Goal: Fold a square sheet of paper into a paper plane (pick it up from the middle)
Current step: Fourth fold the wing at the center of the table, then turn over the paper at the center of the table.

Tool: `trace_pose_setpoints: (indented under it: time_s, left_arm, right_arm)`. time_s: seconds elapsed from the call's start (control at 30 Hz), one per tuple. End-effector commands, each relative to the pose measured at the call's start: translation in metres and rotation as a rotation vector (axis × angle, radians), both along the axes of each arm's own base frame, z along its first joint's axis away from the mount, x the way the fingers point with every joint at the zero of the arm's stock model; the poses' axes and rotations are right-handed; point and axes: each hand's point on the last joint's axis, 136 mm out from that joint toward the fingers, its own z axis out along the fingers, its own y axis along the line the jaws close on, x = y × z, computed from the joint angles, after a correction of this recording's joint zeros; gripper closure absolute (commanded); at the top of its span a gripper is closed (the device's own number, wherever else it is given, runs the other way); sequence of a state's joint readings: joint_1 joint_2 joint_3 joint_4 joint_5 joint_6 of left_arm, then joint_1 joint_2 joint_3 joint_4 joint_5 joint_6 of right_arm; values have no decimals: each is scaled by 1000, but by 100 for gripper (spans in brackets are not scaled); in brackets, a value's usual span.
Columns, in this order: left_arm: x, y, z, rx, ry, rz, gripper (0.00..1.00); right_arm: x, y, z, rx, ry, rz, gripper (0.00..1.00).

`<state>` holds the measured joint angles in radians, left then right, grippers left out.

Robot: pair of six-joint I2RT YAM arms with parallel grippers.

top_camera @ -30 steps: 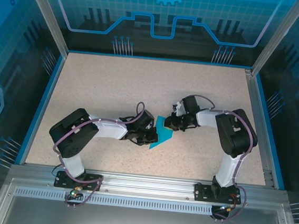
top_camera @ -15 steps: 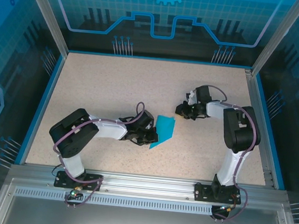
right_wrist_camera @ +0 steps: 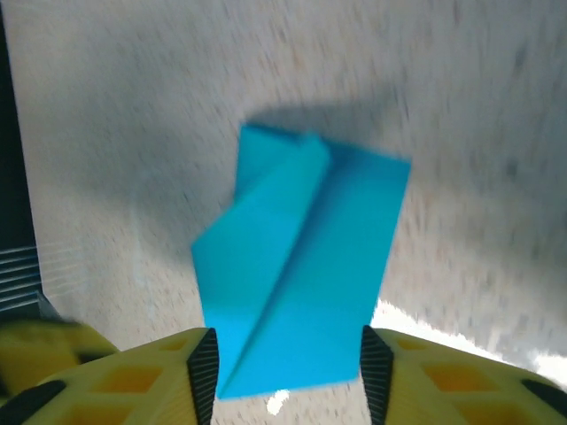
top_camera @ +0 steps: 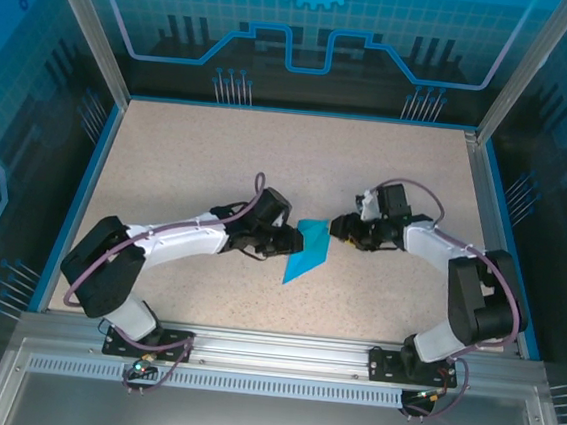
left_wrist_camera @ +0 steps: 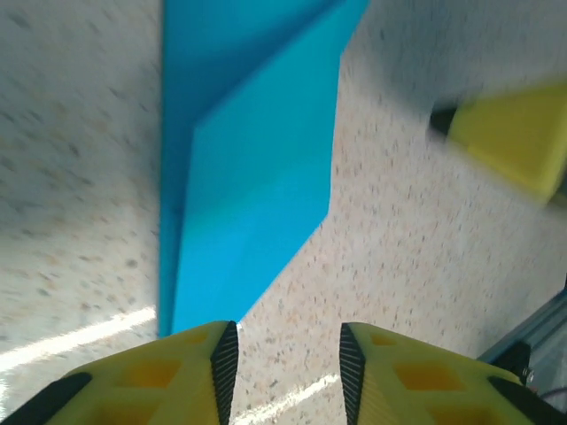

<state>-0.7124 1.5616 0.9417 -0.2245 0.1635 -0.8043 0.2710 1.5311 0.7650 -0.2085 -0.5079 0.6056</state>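
Sheet of paper (top_camera: 309,248), creased narrow, lies flat on the surface (top_camera: 219,156). Left tool (top_camera: 294,242) and right tool (top_camera: 334,227) flank it closely, both spread, pinching nothing. Closing off-centre could drag it or spring its folds.

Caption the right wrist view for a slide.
Folded cyan paper lies on the speckled table, framed between the open right gripper's yellow fingers.

One paper (top_camera: 308,253), one desk (top_camera: 189,153), two arms, left arm (top_camera: 181,238) and right arm (top_camera: 431,245), and two tools, left tool (top_camera: 297,242) and right tool (top_camera: 335,228).
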Motion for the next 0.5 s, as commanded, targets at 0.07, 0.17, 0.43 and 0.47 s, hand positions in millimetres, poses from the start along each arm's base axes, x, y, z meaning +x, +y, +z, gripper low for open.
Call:
trace_pose_setpoints:
  time_s: [0.07, 0.17, 0.43, 0.47]
  left_arm:
    - [2, 25, -20, 89, 54, -24, 58]
    - [4, 13, -24, 64, 74, -62, 56]
    - [12, 3, -40, 82, 114, -86, 55]
    - [12, 2, -42, 84, 120, -91, 55]
  right_arm:
    - [-32, 19, -7, 23, 69, 21, 47]
    - [-39, 26, -12, 27, 90, 23, 46]
    - [-39, 20, -31, -23, 155, -51, 48]
    - [-38, 21, -31, -20, 153, -53, 49]
